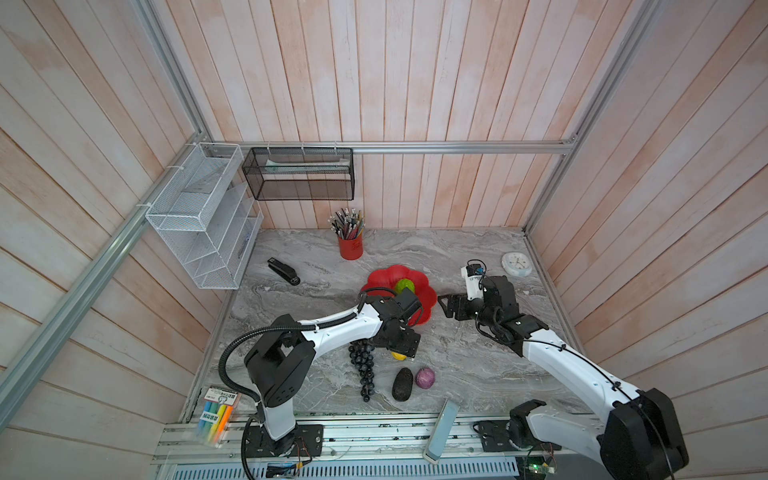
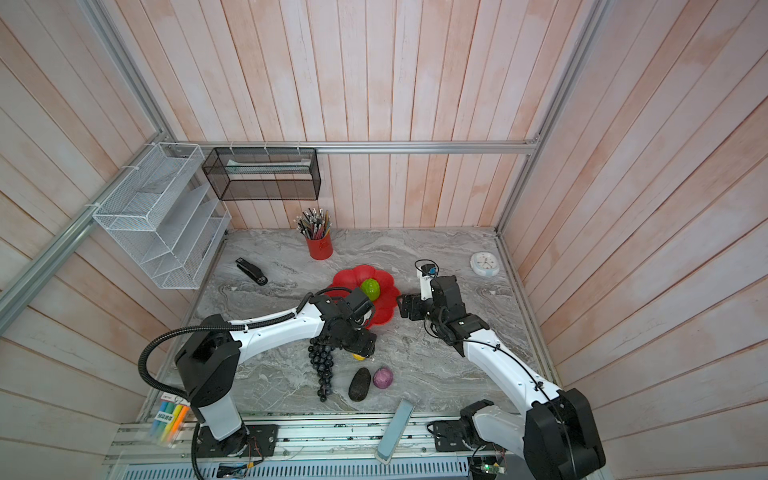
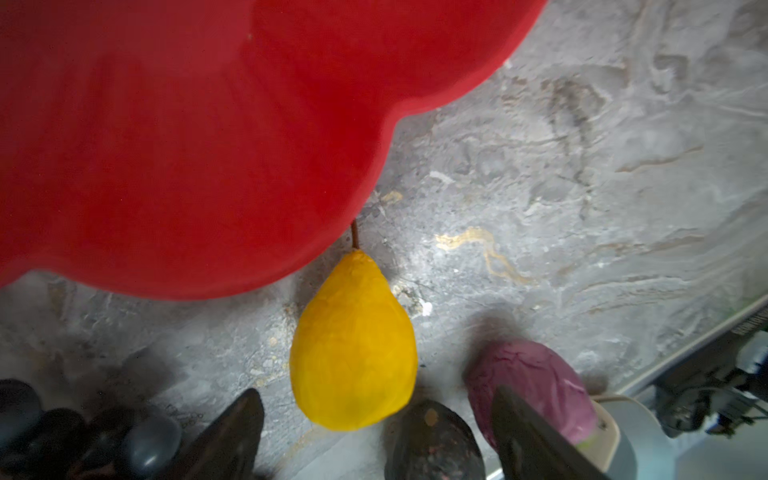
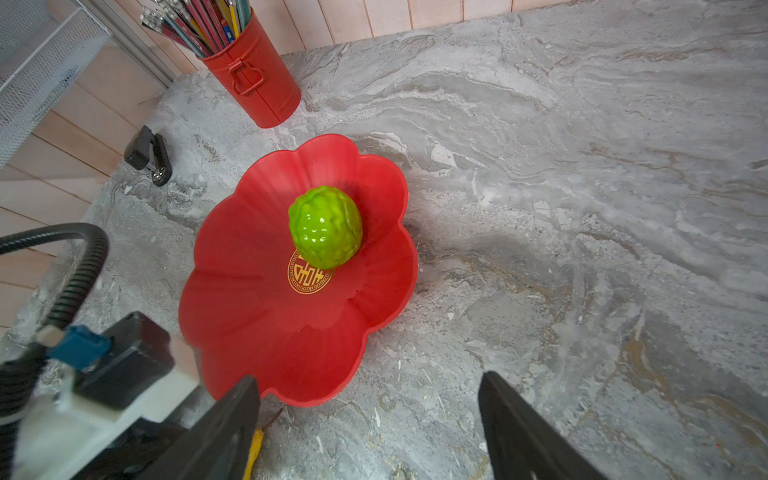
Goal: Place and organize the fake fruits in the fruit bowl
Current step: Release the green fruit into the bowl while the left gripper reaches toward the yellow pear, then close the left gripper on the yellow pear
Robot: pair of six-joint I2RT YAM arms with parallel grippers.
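The red scalloped fruit bowl (image 1: 424, 291) (image 2: 347, 277) (image 4: 241, 324) holds the bumpy green ball (image 1: 405, 286) (image 2: 370, 289) (image 4: 325, 226). On the table in front of it lie the yellow pear (image 1: 398, 355) (image 3: 353, 345), the grape bunch (image 1: 363, 370) (image 3: 62, 436), the dark avocado (image 1: 402, 384) (image 3: 434, 444) and the purple fruit (image 1: 425, 377) (image 3: 536, 382). My left gripper (image 1: 401, 347) (image 3: 376, 392) hangs open over the pear, a finger on each side, not touching. My right gripper (image 1: 442, 303) (image 4: 369, 378) is open and empty beside the bowl's right rim.
A red pencil cup (image 1: 350, 247) stands behind the bowl, a black stapler (image 1: 284, 271) at the left and a white clock (image 1: 516, 264) at the back right. A highlighter pack (image 1: 214, 419) and a grey slab (image 1: 441, 428) lie at the front edge.
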